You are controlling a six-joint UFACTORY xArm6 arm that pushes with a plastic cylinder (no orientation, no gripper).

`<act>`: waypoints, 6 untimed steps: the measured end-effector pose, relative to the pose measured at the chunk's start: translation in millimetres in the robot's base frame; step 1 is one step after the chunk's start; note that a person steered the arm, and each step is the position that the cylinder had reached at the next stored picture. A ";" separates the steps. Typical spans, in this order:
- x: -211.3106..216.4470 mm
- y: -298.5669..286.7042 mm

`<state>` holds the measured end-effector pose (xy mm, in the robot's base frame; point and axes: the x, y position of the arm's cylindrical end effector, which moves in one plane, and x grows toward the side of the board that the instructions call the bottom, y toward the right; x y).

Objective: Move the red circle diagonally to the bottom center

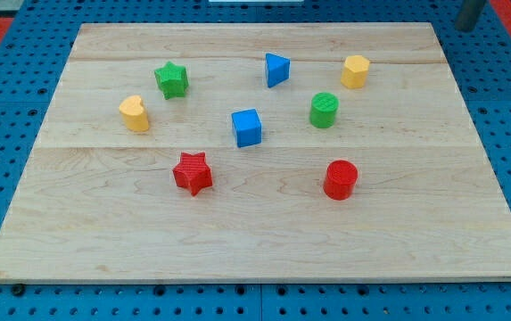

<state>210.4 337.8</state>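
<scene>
The red circle (340, 179) stands on the wooden board (255, 250), right of centre and toward the view's bottom. The dark rod shows at the view's top right corner, and my tip (465, 28) is just past the board's top right corner. It is far from the red circle and touches no block. The nearest block to it is the yellow hexagon (355, 71).
Also on the board are a red star (193, 173), a blue cube (247, 127), a green circle (324, 110), a blue triangle (276, 69), a green star (172, 79) and a yellow heart (134, 113). A blue pegboard surrounds the board.
</scene>
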 end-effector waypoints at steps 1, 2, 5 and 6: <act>98.4 -1.0; 196.5 -64.0; 249.6 -277.7; 197.0 -229.0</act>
